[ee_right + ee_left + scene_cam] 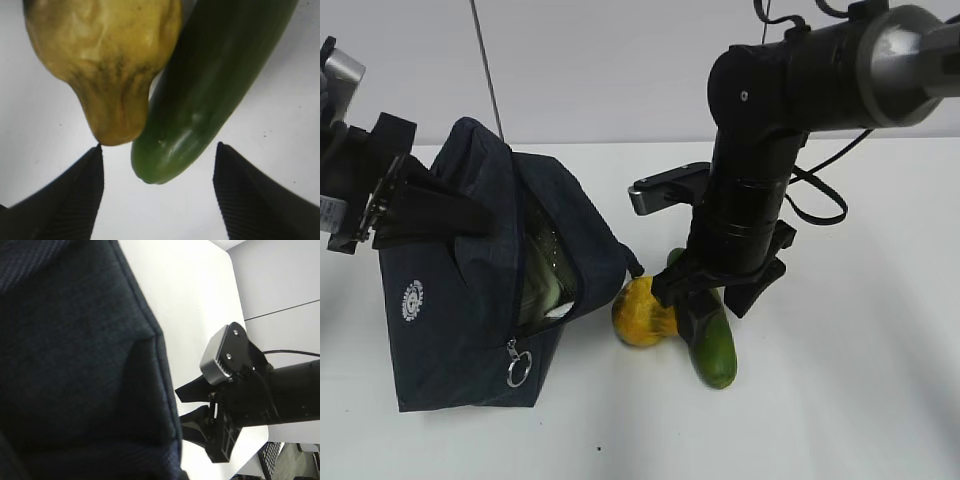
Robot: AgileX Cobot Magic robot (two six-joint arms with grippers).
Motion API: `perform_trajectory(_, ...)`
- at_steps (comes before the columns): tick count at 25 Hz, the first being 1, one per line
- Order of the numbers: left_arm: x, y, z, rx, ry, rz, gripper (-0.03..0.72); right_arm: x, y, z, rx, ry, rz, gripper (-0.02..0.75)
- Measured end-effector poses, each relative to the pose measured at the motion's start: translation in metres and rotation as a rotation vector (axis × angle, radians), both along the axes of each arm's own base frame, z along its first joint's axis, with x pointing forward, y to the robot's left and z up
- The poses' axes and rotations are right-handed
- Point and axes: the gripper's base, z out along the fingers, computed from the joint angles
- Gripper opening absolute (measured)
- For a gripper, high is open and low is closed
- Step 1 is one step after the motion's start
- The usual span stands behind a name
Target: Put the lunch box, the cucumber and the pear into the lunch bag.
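Observation:
The navy lunch bag [460, 330] stands at the left with its zipper open, and its fabric fills the left half of the left wrist view [75, 365]. Through the opening shows the pale green lunch box [542, 275]. My left gripper [380, 200] is shut on the bag's fabric and holds it up. The yellow pear [642, 315] and the dark green cucumber [713, 350] lie side by side, touching, on the table just right of the bag. My right gripper [705, 290] hangs open right over them. Its fingertips [97, 155] straddle the cucumber's [215, 80] rounded end, and the pear's [105, 60] neck sits by the left finger.
The white table [860, 400] has bare room to the right and in front. The zipper's metal ring pull [518, 370] hangs at the bag's front. The right arm [250, 405] stands close beside the bag's right side. A thin rod [488, 70] rises behind the bag.

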Motion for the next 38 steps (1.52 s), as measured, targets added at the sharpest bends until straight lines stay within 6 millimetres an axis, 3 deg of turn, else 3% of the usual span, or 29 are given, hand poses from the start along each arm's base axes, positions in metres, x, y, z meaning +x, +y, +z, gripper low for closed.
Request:
perform_trajectory(6, 0.000, 0.000, 0.000, 0.000, 0.000, 0.000, -0.015, 0.003, 0.001, -0.024, -0.028, 0.049, 0.001, 0.536)
perform_trajectory(15, 0.000, 0.000, 0.000, 0.000, 0.001, -0.002, -0.015, 0.006, 0.001, -0.040, -0.055, 0.067, 0.007, 0.533)
perform_trajectory(22, 0.000, 0.000, 0.000, 0.000, 0.001, -0.002, -0.015, 0.007, -0.002, -0.041, -0.088, 0.053, 0.024, 0.394)
perform_trajectory(26, 0.000, 0.000, 0.000, 0.000, 0.001, -0.002, -0.015, 0.007, -0.003, -0.041, -0.100, 0.051, 0.030, 0.374)
perform_trajectory(31, 0.000, 0.000, 0.000, 0.001, 0.000, -0.003, -0.015, 0.007, -0.006, -0.027, -0.110, 0.007, 0.045, 0.371)
perform_trajectory(38, 0.000, 0.000, 0.000, 0.001, 0.000, -0.003, -0.015, 0.002, -0.016, 0.027, -0.114, -0.142, 0.026, 0.370)
